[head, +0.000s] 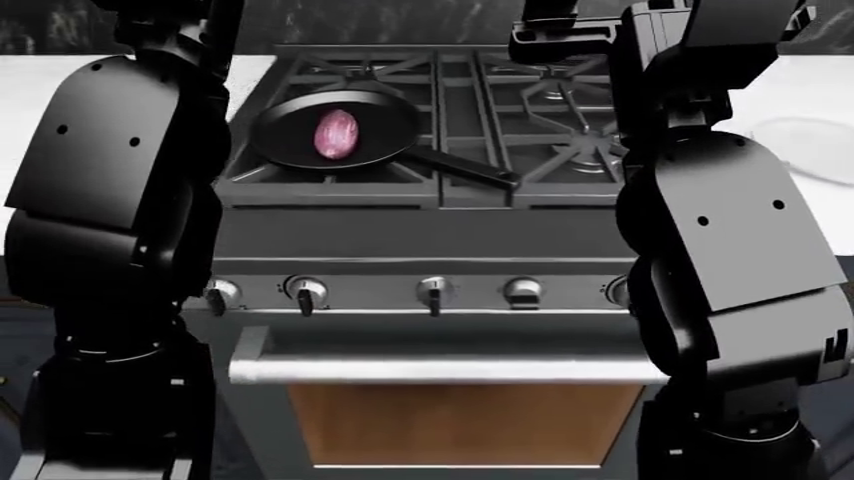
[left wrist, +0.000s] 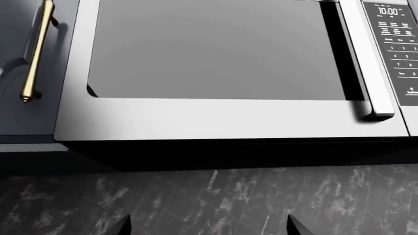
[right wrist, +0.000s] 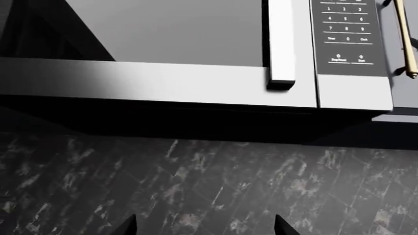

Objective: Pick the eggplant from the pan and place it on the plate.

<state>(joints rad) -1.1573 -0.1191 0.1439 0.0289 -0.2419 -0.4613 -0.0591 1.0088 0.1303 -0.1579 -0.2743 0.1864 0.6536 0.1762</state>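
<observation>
Both arms were raised, wrist cameras facing microwave [left wrist: 222, 73]; left gripper [left wrist: 209, 227] and right gripper [right wrist: 204, 227] spread, empty. Eggplant [head: 336, 133] sat mid-pan [head: 287, 135] at stove's [head: 441, 230] front-left burner. Plate [head: 807, 135] lay at counter's [head: 827, 75] right edge. Best: descend straight over eggplant, pinch across short axis.

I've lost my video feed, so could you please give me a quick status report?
Both grippers raised, jaws open, empty, facing the microwave. Eggplant in the pan on the stove. Plate on the right counter. Nothing blocking.

Head view dim, sharp, both arms near-black; soft sheen on stove front [head: 427, 235]; wrist views crisp, bright glare band on microwave [left wrist: 222, 117] lower trim, deep shadow beneath; no visible blur
</observation>
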